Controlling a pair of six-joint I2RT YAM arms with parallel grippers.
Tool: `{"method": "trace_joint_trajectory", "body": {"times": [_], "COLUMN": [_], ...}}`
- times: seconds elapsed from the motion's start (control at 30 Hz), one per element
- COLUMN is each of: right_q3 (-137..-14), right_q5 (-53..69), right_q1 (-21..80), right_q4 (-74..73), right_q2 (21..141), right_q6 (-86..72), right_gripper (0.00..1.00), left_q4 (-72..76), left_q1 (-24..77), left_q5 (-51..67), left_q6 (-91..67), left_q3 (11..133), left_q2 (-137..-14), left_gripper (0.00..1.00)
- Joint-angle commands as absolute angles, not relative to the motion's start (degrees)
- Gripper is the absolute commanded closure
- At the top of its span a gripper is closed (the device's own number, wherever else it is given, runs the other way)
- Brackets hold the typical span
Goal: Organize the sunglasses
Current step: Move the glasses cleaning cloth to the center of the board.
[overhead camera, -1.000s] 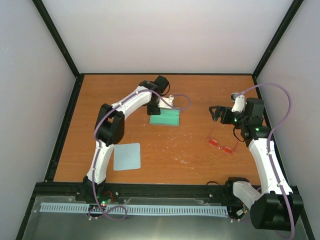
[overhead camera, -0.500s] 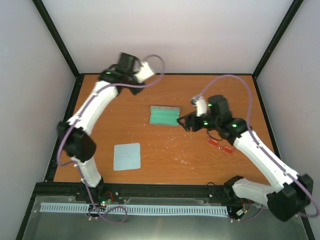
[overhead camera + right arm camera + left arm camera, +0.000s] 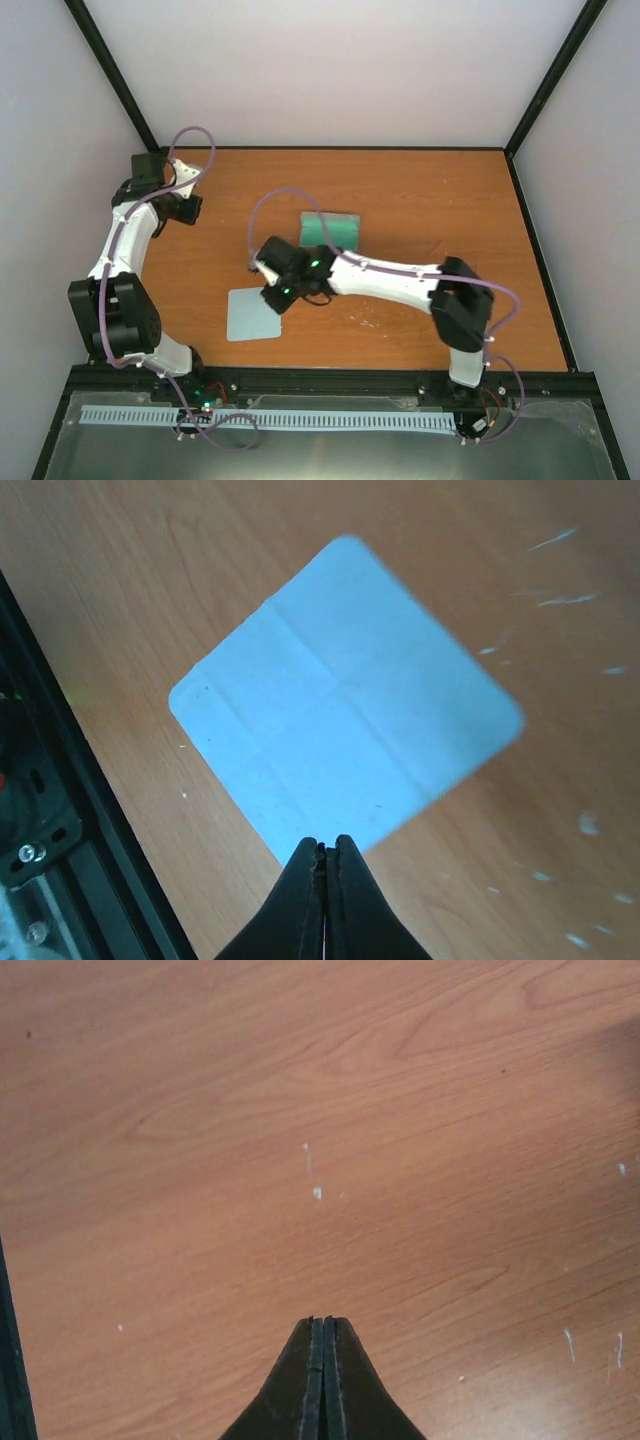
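Observation:
The sunglasses are not visible in any view; my right arm stretches across the table where it could cover them. The open case [image 3: 332, 231] with its teal-green lining lies near the middle back. A pale blue cloth [image 3: 253, 314] [image 3: 345, 690] lies flat at the front left. My right gripper [image 3: 273, 299] [image 3: 325, 842] is shut and holds nothing, hovering at the cloth's near right edge. Far to the left, my left gripper [image 3: 188, 209] [image 3: 323, 1320] is shut and holds nothing, over bare wood.
The black frame rail [image 3: 60, 810] runs close along the cloth's front side. My right arm's elbow [image 3: 460, 300] sits over the right part of the table. White scuff marks [image 3: 365, 300] dot the wood near the middle.
Both grippers have gone from open to shut. The right arm swung from the right side across to the cloth. The left arm left the case and swung to the far left.

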State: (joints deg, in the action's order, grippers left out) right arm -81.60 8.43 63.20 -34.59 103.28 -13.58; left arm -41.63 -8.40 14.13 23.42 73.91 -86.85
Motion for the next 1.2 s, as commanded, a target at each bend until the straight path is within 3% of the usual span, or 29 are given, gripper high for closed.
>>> {"method": "trace_joint_trajectory", "body": {"times": [0.0, 0.4, 1.17], "right_q3": [-87.4, -97.0, -73.2], "right_q5": [1.7, 2.2, 3.8], "right_q1": [67.7, 67.8, 64.9], "right_q4": [-40.1, -44.8, -38.7], "right_q2": [112.6, 126.3, 118.0], "right_q6": [-16.1, -15.8, -21.1], "right_gripper": [0.97, 0.97, 0.97], "left_q4": [-38.4, -36.6, -40.1], "left_q1": [-13.0, -14.5, -9.8], "left_q5": [20.9, 24.2, 32.1], "left_q6": [21.7, 21.4, 25.0], "left_q3": [72.4, 69.0, 63.0], "left_q2": [-83.5, -81.8, -79.8], "left_gripper": [1.0, 0.99, 0.99]}}
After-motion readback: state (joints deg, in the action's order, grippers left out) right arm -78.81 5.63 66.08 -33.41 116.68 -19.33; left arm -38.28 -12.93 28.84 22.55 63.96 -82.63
